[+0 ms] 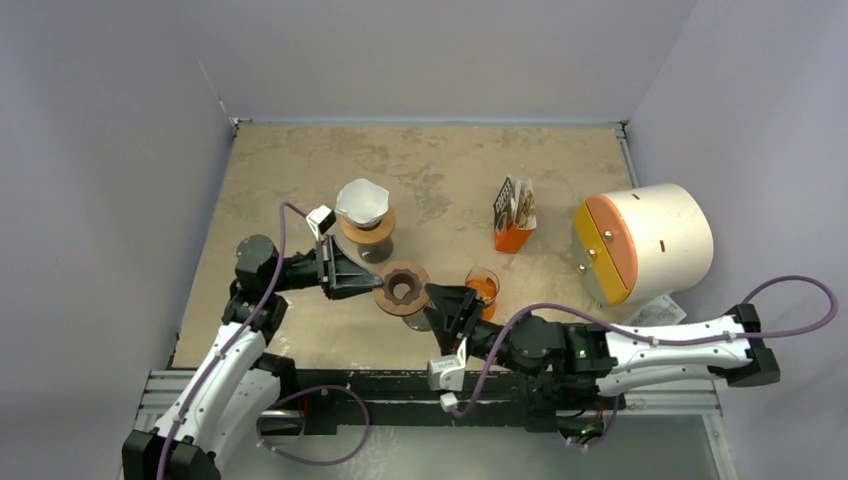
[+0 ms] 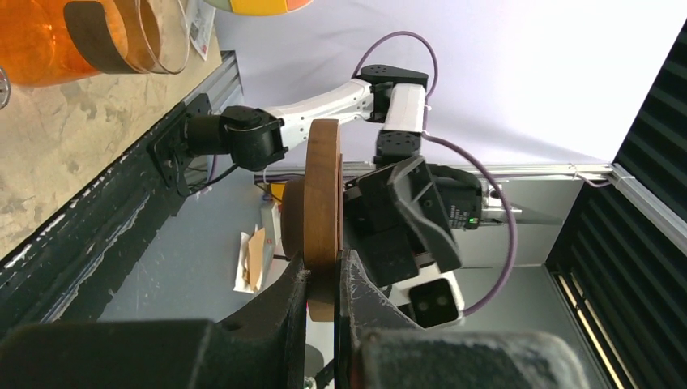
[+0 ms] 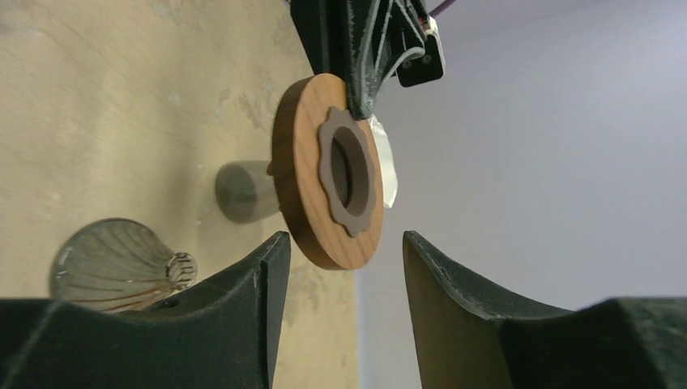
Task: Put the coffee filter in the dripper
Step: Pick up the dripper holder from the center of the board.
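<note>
Counts as we see them: two arms, two wooden rings, one paper filter, one orange glass, one dark glass, one clear ribbed cone, one carton, one drum.

- The table (image 1: 300, 180) is a mottled tan board, walled on three sides.
- The left gripper (image 2: 324, 275) has its fingers pressed together on the rim of one wooden ring (image 3: 304, 162). We see the ring held clear of the table and lying level, face up. One face carries a dark scalloped collar around the centre hole.
- The right gripper (image 3: 340, 243) has its fingers spread. One sits to each side of that ring's edge, near it, with a gap showing on both sides. It holds nothing.
- The coffee filter (image 1: 362, 200) is white, cone-shaped and open side up. It sits on the second wooden ring (image 1: 372, 232), just behind the left gripper and toward the far side of the table. A dark glass stands beneath that ring.
- The orange glass (image 1: 484, 288) stands upright, just beyond the right gripper.
- The ribbed glass cone (image 3: 113, 259) stands upright on the table, below the held ring in the right wrist view.
- The orange carton (image 1: 514, 220) stands upright, right of centre.
- The white drum (image 1: 650, 240) lies on its side at the right edge, showing an orange and yellow end face.
</note>
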Available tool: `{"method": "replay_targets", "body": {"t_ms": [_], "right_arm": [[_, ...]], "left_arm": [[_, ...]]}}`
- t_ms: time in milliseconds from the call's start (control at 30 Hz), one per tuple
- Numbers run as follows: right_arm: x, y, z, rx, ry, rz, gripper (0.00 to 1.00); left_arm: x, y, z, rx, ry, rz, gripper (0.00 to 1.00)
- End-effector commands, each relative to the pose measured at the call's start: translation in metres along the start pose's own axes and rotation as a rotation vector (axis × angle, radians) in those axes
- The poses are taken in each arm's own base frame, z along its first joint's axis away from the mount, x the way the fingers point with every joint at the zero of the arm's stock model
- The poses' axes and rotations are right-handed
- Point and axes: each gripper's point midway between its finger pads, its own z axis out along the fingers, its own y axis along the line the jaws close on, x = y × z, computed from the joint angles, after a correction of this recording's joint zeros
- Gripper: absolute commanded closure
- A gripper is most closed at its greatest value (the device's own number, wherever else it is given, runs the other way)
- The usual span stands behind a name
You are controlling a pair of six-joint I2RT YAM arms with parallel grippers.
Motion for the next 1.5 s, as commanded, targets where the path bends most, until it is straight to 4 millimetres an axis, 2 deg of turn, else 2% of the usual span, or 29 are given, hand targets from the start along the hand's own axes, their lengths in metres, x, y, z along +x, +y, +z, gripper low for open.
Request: {"method": "replay_targets", "body": {"t_ms": [0,133,267,467,567,633,867,1067,1267,1467], "right_arm": [[-0.001,-0.008,-0.022,-0.061,0.032,0.286,0.41],[0.008,-0.022,-0.039,0.019,0.098,0.55,0.3],[0.023,-0.041,-0.054,0.111,0.204,0.806,0.26],[0.05,-0.044,-0.063,0.116,0.382,1.114,0.25],[0.067,-0.038,-0.057,0.105,0.469,1.273,0.26],[0.071,-0.034,-0.053,0.084,0.499,1.362,0.26],[0.082,-0.028,-0.052,0.071,0.5,1.719,0.26],[0.083,-0.027,-0.054,0.024,0.426,1.971,0.29],[0.079,-0.027,-0.055,-0.031,0.288,2.165,0.32],[0.084,-0.015,-0.059,-0.01,0.247,2.284,0.35]], "left_arm": [[-0.003,0.0,0.003,0.016,-0.008,0.087,1.0],[-0.008,0.001,0.006,0.007,-0.021,0.114,1.0],[-0.013,0.003,0.01,-0.013,-0.039,0.164,1.0],[-0.019,-0.003,0.018,0.006,-0.06,0.221,1.0],[-0.018,-0.004,0.025,0.018,-0.045,0.231,1.0],[-0.017,-0.004,0.03,0.025,-0.037,0.238,1.0],[-0.019,-0.005,0.046,0.02,-0.045,0.276,1.0],[-0.017,-0.004,0.06,0.035,-0.038,0.3,1.0],[-0.014,-0.006,0.075,0.066,-0.031,0.299,1.0],[-0.011,-0.008,0.09,0.098,-0.011,0.293,1.0]]}}
